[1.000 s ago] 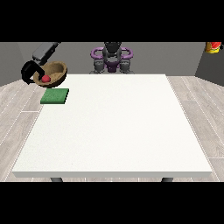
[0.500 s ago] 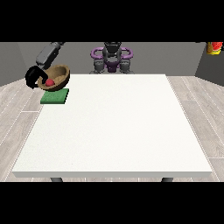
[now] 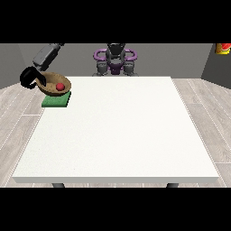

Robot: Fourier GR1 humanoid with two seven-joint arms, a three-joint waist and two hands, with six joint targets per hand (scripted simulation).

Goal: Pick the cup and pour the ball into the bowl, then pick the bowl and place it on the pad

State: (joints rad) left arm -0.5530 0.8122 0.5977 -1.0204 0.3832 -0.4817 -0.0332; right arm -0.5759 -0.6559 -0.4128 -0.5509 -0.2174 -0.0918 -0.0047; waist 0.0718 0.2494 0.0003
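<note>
1. At the view's left, we see the black hand (image 3: 30, 77) with its fingers curled round the rim of the brown wooden bowl (image 3: 55, 84).
2. The small red ball (image 3: 59, 86) lies inside that bowl, which sits over the flat green square pad (image 3: 56, 101) at the white table's (image 3: 117, 131) far-left corner.
3. We judge an early release risky: the bowl looks tilted, so it could slide off the pad.

No text, label, brand, number or sign can be read anywhere. The red and yellow object (image 3: 222, 48) up at the far corner, well apart from the white table (image 3: 117, 131), shows only patches of colour, and whether it carries any lettering cannot be told.
</note>
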